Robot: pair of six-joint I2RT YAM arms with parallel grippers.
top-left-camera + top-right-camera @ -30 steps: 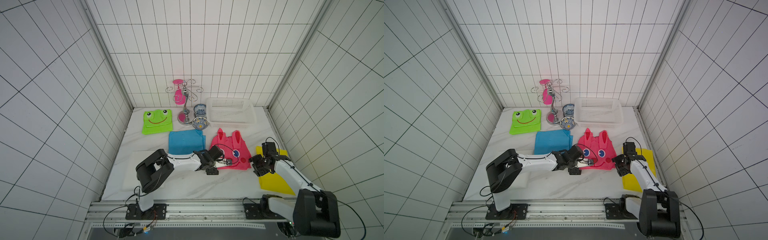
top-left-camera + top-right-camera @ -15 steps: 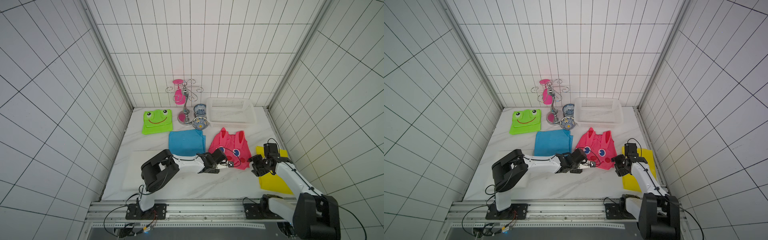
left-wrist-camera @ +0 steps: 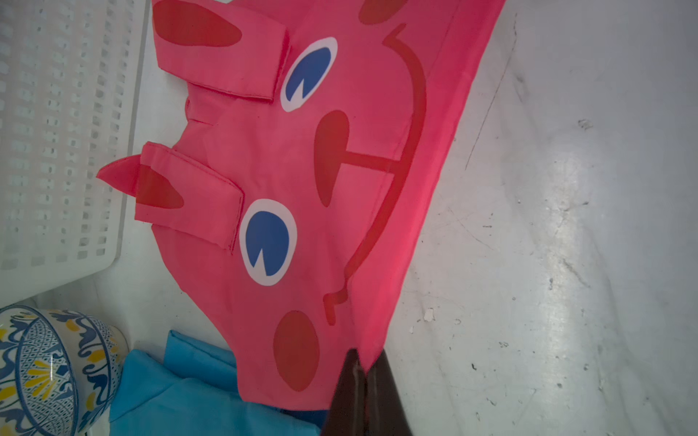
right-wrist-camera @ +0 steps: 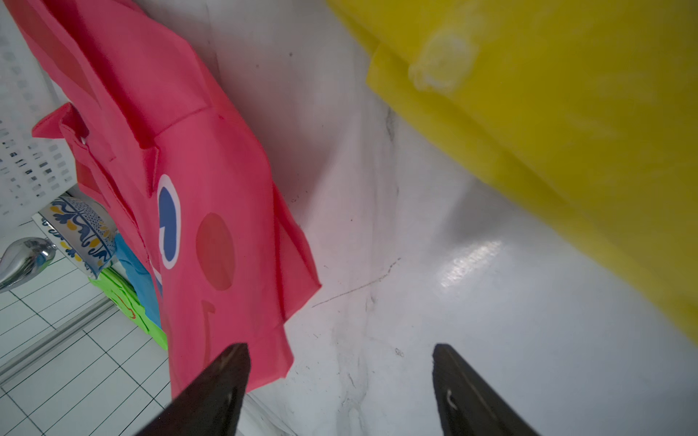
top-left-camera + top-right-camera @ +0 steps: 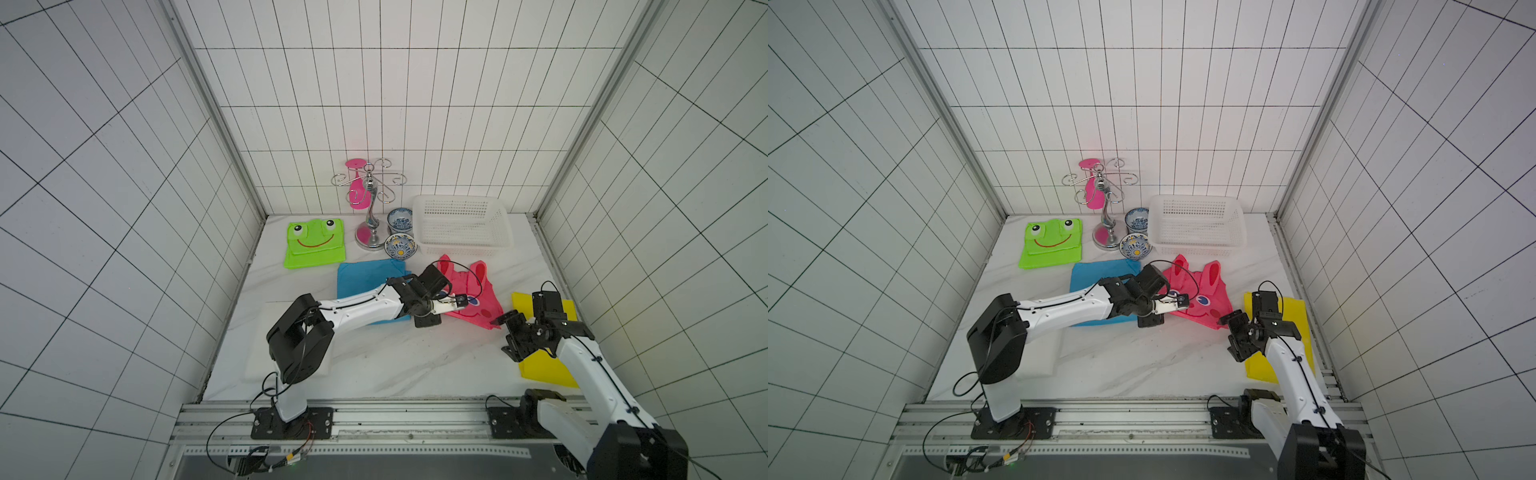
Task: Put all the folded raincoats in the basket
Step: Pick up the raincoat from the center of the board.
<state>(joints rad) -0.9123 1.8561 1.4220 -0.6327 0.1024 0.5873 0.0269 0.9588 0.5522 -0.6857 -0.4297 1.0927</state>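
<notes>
Pinching the near edge of the pink raincoat (image 3: 287,158), my left pincer (image 3: 360,364) is clamped on it. My right pincer (image 4: 338,351) gapes wide beside the other corner, holding nothing. The raincoat lies mostly on the table, and the basket (image 5: 461,245) beyond is empty. Its ears and long axis point away from both pincers, basketward.

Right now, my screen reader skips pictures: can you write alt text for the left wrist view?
The left end effector is shut on the edge of a pink raincoat with a bunny face, lying on a white table. Beyond its ears is the white basket; a patterned bowl and blue cloth sit nearby.
</notes>
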